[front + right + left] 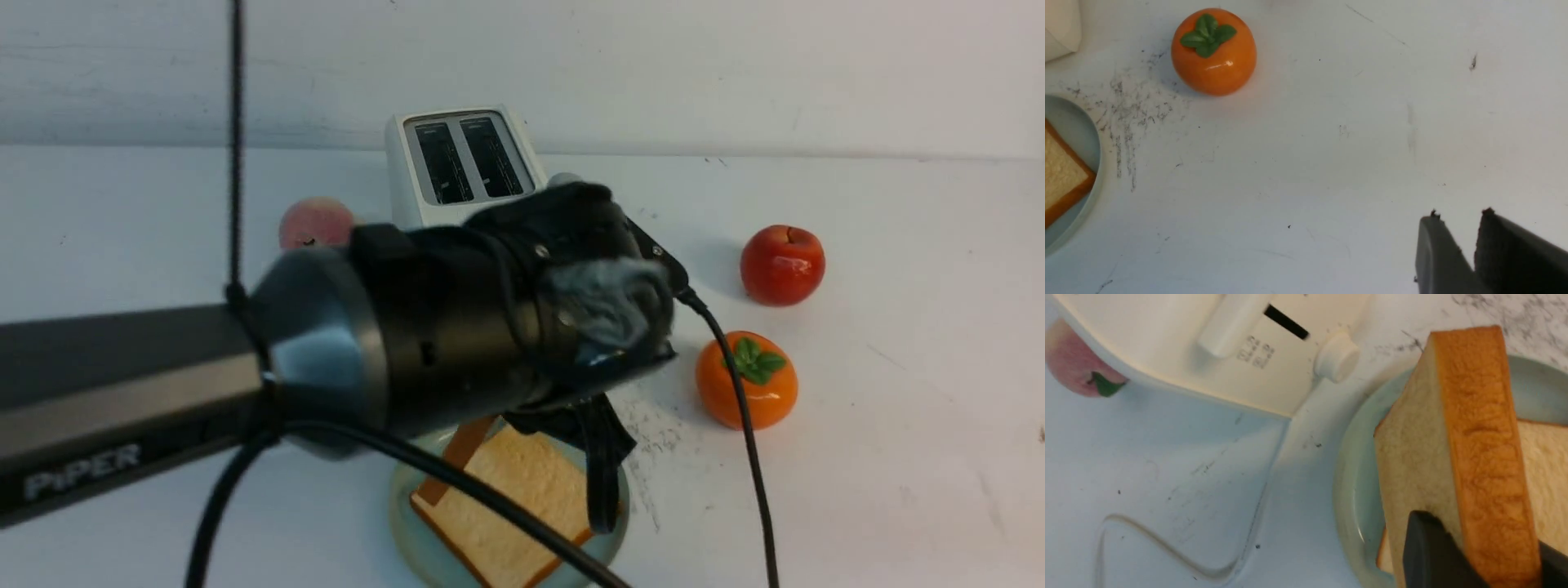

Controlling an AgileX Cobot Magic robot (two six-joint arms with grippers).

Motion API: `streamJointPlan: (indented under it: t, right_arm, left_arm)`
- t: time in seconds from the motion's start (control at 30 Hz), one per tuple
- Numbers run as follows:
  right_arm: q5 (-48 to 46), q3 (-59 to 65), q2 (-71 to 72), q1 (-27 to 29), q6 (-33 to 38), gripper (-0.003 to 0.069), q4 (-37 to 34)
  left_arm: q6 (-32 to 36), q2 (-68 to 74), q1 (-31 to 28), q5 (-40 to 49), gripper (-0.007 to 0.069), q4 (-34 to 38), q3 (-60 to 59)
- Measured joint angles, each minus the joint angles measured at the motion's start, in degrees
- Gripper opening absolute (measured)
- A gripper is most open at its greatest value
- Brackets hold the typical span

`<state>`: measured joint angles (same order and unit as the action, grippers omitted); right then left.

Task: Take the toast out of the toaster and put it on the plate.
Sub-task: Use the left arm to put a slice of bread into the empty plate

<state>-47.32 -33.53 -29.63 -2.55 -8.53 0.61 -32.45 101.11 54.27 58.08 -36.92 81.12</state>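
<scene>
Step in hand: the put-down, not the pull-out. Both slots of the toaster (404, 180) show dark and empty in the front view, so nothing's left to fetch there. The left gripper (1488, 547) is clamped on a slice of toast (1478, 428), pads on its two faces w/ the crust edge toward the wrist cam. The slice stands on edge, roughly upright, over the plate (1349, 486). A second slice (1545, 465) lies flat in the plate beneath it (can't tell if the held one's lower corner touches it or just hangs above). The plate sits just in front of the toaster, on the robot's side. The right gripper (1459, 228) hangs over bare table, well apart from the plate, jaws a narrow slit apart w/ nothing between. An orange persimmon-like fruit (1213, 51) sits near the plate's rim on that side. Progress, as I judge it: near the end, one slice down and the other about to go. Next move, as I read it: lower & tip the held slice so it lands flat, on the other slice or beside it, inside the rim, then spread the jaws and lift straight off. Needs care re: tilt. Let go while it's on edge and it may topple, poss. over the rim toward the toaster. The right arm has no job here; best it stays clear.
</scene>
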Motion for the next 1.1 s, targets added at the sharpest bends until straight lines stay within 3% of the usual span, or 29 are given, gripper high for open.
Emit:
streamJointPlan:
  t: [0.2, 0.47, 0.83, 1.0, 1.1]
  right_arm:
    - [0.00, 0.00, 0.00, 0.00, 0.00, 0.0156, -0.61]
    - [0.00, 0.00, 0.00, 0.00, 0.00, 0.0165, -2.11]
    - [0.00, 0.00, 0.00, 0.00, -0.02, 0.0173, -2.96]
    - [0.01, 0.36, 0.00, 0.00, -0.02, 0.0178, -2.95]
    - [0.01, 0.54, 0.00, 0.00, -0.02, 0.0179, -2.95]
  left_arm:
    - [-6.14, 4.42, 0.25, -0.68, 0.0125, -2.10, 0.04]
    - [-6.46, 6.40, 0.25, -1.06, 0.0125, 2.71, 0.04]
    - [-6.00, 6.40, 0.25, -1.29, 0.0137, 3.30, 0.04]
    - [-5.59, 6.40, 0.30, 4.65, 0.0121, -0.70, 1.24]
    - [-5.59, 6.40, 0.30, 9.86, 0.0121, -6.69, 3.15]
